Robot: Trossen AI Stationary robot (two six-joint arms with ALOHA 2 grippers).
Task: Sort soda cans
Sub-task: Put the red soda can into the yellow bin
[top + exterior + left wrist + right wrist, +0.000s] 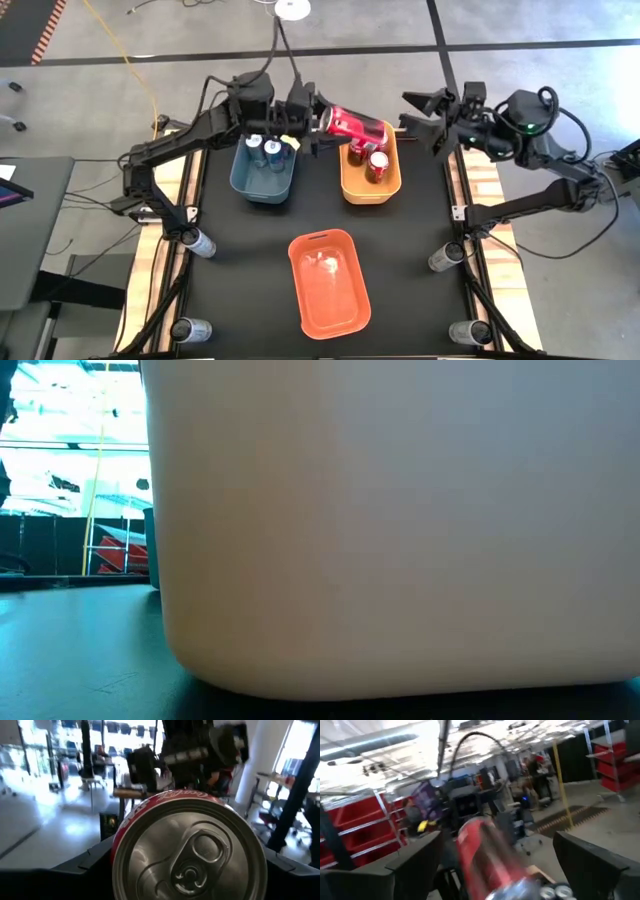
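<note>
Two arms meet above the far edge of the table (250, 240): the left end effector (318, 122) is clamped on a red soda can (357, 126) held on its side over the yellow bin (388, 186), while the right end effector (420, 112) stands just beside it, fingers apart and empty. Other red cans (377, 165) sit in the yellow bin, blue cans (274, 152) in the blue bin (262, 188); the orange bin (330, 300) lies nearer.

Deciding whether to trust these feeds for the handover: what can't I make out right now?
- Low view: orange bin fills the picture, hiding both arms and every can.
- High view: left claw covers part of the blue bin, so its can count is unsure.
- Right wrist view: red can blurred, label unreadable.
</note>
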